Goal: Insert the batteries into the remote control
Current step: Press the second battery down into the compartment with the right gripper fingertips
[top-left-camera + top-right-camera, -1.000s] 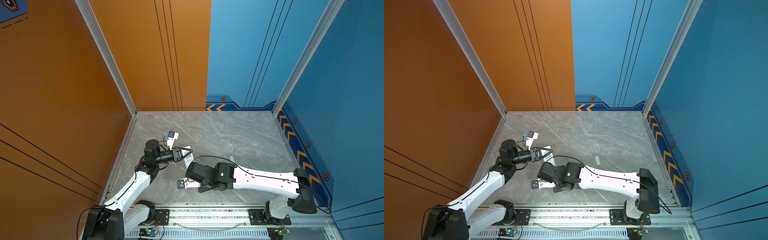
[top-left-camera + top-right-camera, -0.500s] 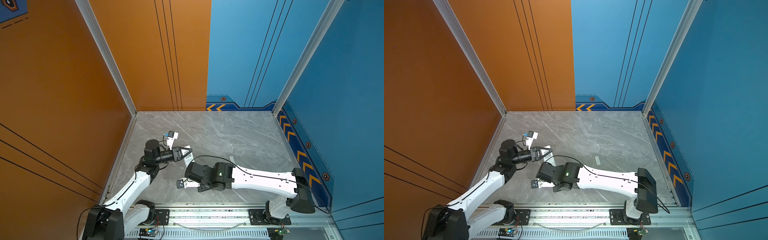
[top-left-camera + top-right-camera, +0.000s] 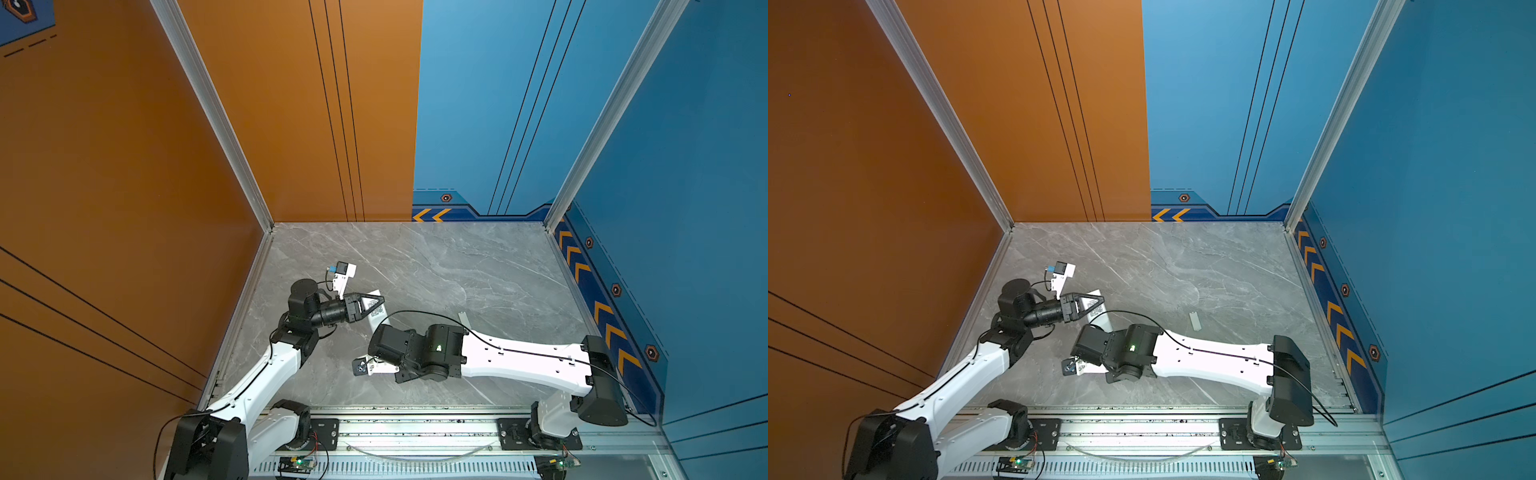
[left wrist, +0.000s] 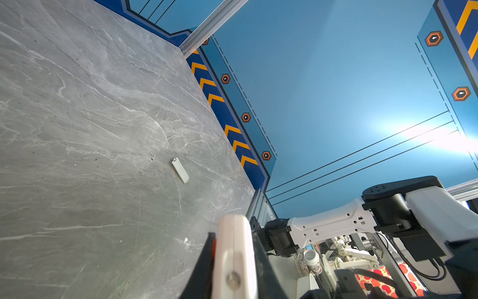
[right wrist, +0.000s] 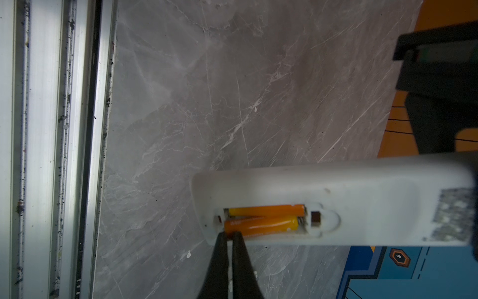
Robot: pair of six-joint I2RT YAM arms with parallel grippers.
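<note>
Two orange batteries (image 5: 263, 218) lie in the remote control (image 5: 336, 202), which the left hand (image 3: 376, 309) grasps at 9 o'clock above the worktop (image 3: 457, 266); the clenched right hand (image 5: 230, 234) presses the nearer, tilted one, which still needs seating.

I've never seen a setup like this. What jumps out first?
Two bright orange batteries sit in the open slot of a white remote control, seen from the right wrist view. The right tool, shut, touches one battery's end. In a top view, the left tool grips the remote above the grey marble table.
</note>
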